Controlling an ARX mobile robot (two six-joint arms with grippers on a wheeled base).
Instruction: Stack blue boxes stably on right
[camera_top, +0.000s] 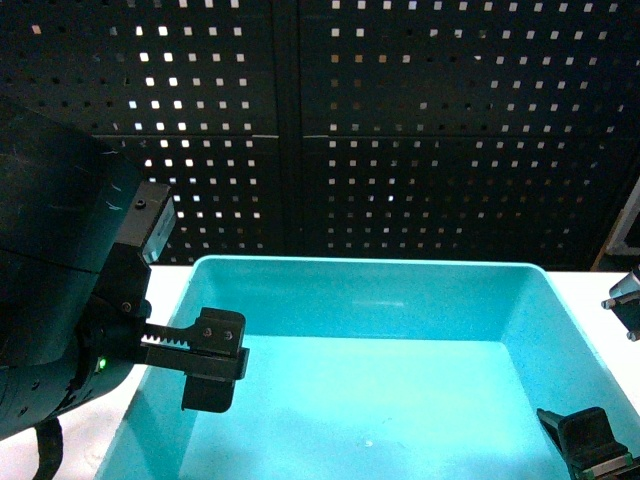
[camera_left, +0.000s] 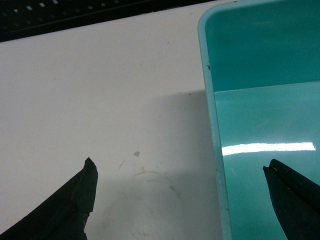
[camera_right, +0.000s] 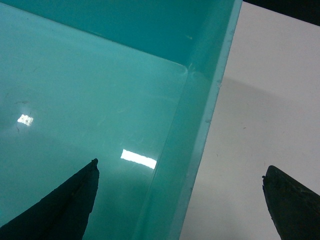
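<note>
One light turquoise blue box (camera_top: 370, 300) lies open and empty on the white table, filling the lower middle of the head view. My left gripper (camera_left: 178, 167) is open and straddles the box's left wall (camera_left: 212, 125): one finger (camera_top: 212, 372) is inside and the other is over the table outside. My right gripper (camera_right: 180, 169) is open too, astride the right wall (camera_right: 200, 110), with its inner finger (camera_top: 590, 440) inside the box. Neither gripper's fingers touch the walls.
The white tabletop (camera_left: 100, 90) stretches left of the box and carries a faint ring stain (camera_left: 150, 175); more of the tabletop (camera_right: 270, 90) lies to the box's right. A black perforated panel (camera_top: 400, 120) stands close behind the box.
</note>
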